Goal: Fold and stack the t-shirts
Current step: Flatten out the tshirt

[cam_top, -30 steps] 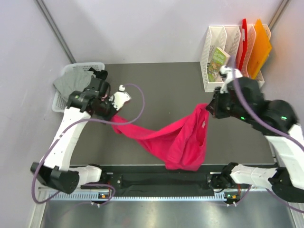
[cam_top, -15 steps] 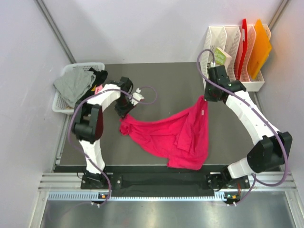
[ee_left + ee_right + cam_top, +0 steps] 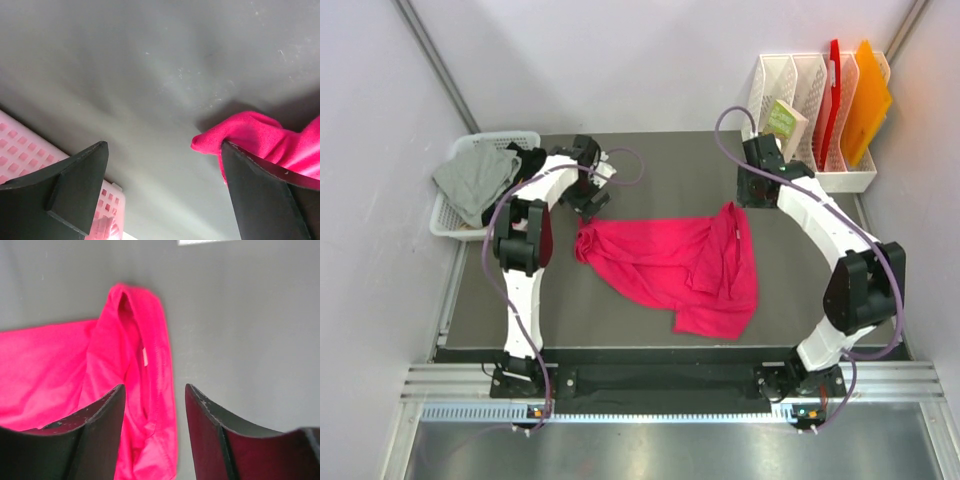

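A crimson-red t-shirt (image 3: 665, 262) lies spread and rumpled on the dark table (image 3: 660, 170). My left gripper (image 3: 588, 197) is open just behind the shirt's left corner. In the left wrist view that corner (image 3: 240, 135) rests on the table beside the right finger (image 3: 265, 195), with nothing between the fingers of the left gripper (image 3: 164, 147). My right gripper (image 3: 748, 196) is open above the shirt's right top corner. In the right wrist view the gripper (image 3: 155, 390) has its jaws apart over the shirt's hem (image 3: 160, 365), which lies flat below. A grey t-shirt (image 3: 475, 172) sits in the basket.
A white mesh basket (image 3: 445, 215) stands at the table's left edge, and its wall (image 3: 20, 145) shows close by the left finger. A white file rack (image 3: 790, 90) with a red folder (image 3: 834, 80), an orange folder (image 3: 870, 95) and a booklet (image 3: 780, 122) stands back right.
Both arms carried the hanging red shirt toward the back of the table and lowered it flat. Both grippers then opened and let it go.
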